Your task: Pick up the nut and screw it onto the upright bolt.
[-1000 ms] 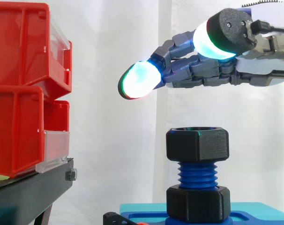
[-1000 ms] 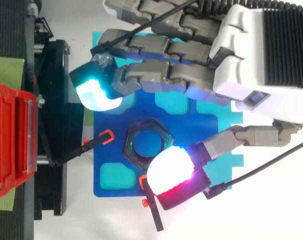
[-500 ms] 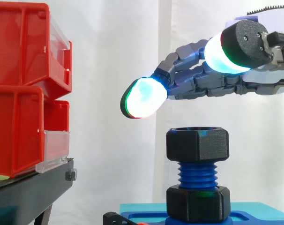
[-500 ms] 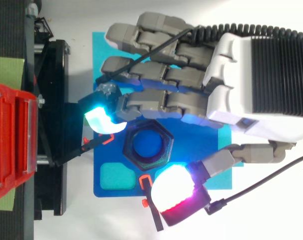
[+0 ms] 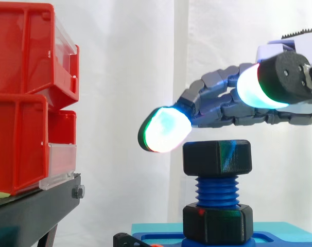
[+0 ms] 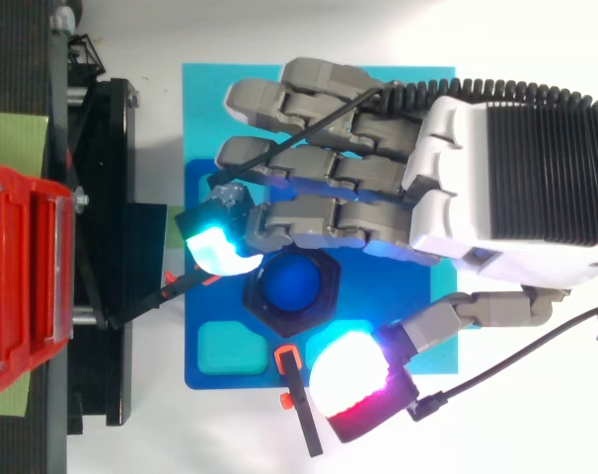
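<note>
The nut [image 5: 217,158] is black and six-sided with flat faces and a faint sheen; it sits on the top of the upright blue bolt [image 5: 217,191], level, with several blue threads bare below it down to a second black nut [image 5: 217,222] at the bolt's foot. The hand [image 6: 516,188] is open and grips nothing: its fingers reach out over the bolt, loosely bent. One glowing cyan fingertip [image 5: 165,129] hangs just beside the nut's upper edge, on the bolt's side toward the red bins [image 5: 27,92]; whether it touches the nut cannot be told. The thumb pad [image 5: 254,87] glows above the nut. The side view gives the heights: the fingers lie just over the nut's top face, and the threads and the lower nut show beneath. The top view gives what that level look hides: the bolt's round blue end fills the nut's bore, the cyan fingertip and the white-and-red thumb pad [image 6: 353,373] lie on opposite sides of the nut, and the bolt stands in a blue plate [image 6: 242,377] on a cyan base [image 6: 205,109]. The red bins rest on a black stand [image 5: 32,211] well apart from the bolt.
</note>
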You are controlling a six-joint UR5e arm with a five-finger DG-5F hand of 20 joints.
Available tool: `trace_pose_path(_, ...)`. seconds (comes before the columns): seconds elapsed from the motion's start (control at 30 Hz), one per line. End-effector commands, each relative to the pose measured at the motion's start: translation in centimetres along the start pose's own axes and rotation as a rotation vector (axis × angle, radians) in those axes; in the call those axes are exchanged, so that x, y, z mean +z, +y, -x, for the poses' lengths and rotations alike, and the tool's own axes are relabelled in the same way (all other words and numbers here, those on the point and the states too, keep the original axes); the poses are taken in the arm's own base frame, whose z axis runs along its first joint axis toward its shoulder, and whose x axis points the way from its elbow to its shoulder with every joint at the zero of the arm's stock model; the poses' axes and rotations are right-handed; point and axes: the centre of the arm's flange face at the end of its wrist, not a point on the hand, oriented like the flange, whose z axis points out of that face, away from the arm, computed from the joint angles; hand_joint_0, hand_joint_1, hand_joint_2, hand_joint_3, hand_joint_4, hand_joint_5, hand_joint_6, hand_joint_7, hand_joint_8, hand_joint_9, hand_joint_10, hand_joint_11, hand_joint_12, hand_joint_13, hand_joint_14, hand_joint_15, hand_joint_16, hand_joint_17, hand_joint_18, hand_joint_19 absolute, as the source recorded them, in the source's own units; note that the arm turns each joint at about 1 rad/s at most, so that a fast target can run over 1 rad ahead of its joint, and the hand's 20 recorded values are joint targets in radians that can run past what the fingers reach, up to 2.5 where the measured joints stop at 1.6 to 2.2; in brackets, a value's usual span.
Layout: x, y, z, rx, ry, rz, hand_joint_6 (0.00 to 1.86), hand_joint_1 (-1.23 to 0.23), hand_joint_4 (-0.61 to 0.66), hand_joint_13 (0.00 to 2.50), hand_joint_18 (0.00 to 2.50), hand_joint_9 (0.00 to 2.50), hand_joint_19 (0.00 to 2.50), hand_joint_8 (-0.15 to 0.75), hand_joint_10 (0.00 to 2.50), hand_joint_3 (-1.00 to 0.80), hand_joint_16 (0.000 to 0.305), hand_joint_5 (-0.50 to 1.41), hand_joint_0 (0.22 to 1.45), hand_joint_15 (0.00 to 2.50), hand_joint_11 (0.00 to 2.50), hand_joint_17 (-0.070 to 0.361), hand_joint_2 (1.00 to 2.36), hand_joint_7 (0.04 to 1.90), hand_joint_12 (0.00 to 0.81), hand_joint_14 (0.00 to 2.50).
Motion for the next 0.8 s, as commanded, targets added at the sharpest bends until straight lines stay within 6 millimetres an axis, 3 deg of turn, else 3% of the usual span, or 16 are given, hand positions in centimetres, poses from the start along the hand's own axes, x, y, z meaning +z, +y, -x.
trace_pose_path(0.0, 0.14, 0.04, 0.03, 0.005, -0.021, 0.009, 0.5, -0.3, 0.16, 0.0, 0.0, 0.31, 0.0, 0.201, 0.0, -0.5, 0.044, -0.18, 0.44, 0.0, 0.0, 0.099, 1.0, 0.57, 0.301, 0.0)
trace_pose_path(0.77, 0.03, -0.39, 0.1, 0.001, -0.013, 0.002, 0.5, -0.33, 0.21, 0.12, 0.0, 0.45, 0.0, 0.227, 0.0, -0.5, 0.042, -0.14, 0.45, 0.0, 0.0, 0.095, 1.0, 0.68, 0.302, 0.0)
